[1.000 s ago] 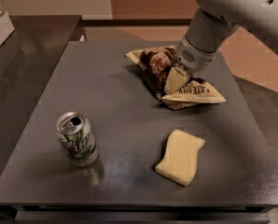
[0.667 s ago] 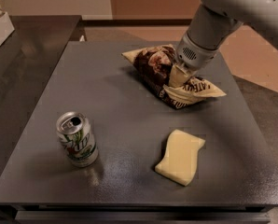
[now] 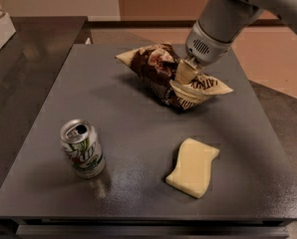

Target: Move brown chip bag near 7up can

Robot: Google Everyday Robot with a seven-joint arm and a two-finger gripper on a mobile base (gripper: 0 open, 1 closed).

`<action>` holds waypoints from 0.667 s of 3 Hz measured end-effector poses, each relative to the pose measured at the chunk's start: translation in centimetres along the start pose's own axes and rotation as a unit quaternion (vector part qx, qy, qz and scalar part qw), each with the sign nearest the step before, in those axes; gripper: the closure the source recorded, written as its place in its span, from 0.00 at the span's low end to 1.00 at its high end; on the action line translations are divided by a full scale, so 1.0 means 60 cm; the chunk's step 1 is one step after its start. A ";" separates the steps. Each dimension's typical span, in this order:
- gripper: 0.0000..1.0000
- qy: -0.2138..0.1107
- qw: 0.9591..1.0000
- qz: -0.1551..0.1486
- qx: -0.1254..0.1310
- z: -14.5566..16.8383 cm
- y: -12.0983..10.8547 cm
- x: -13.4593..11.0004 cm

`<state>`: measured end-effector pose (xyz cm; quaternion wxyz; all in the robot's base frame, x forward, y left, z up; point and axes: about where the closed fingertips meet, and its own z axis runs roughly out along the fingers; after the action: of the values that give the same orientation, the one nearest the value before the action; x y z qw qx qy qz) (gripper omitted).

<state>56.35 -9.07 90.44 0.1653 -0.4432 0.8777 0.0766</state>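
Locate the gripper [image 3: 186, 74] over the far half of the dark grey flat surface [image 3: 118, 108], to the right of its centre line. It hangs from the grey cylindrical arm [image 3: 222, 20], which enters from the far right corner. The jaws are clamped on the upper fold of the crinkly brown chip bag with cream ends [image 3: 156, 66]. One cream-coloured pad presses into the foil where the bag bunches up.

The brown chip bag sits close to the far edge. One pointed end aims toward the far left corner, and the other, which carries lettering, aims toward the right edge. You cannot tell whether its underside touches the surface; a dark shadow lies beneath it.

The small silver-white 7up can with green markings [image 3: 82, 149] stands upright near the front left corner, well apart from the bag, with its pull-tab top in view.

A plain pale yellow sponge-like slab [image 3: 193, 167] lies flat near the front edge, right of centre. It touches neither the bag nor the can.
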 end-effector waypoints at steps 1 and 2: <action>1.00 -0.019 0.999 -0.042 -0.017 -0.020 0.045 -0.033; 1.00 -0.022 0.995 -0.090 -0.048 -0.018 0.116 -0.066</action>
<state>52.72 -2.25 92.81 0.1693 -0.5262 0.8256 0.1132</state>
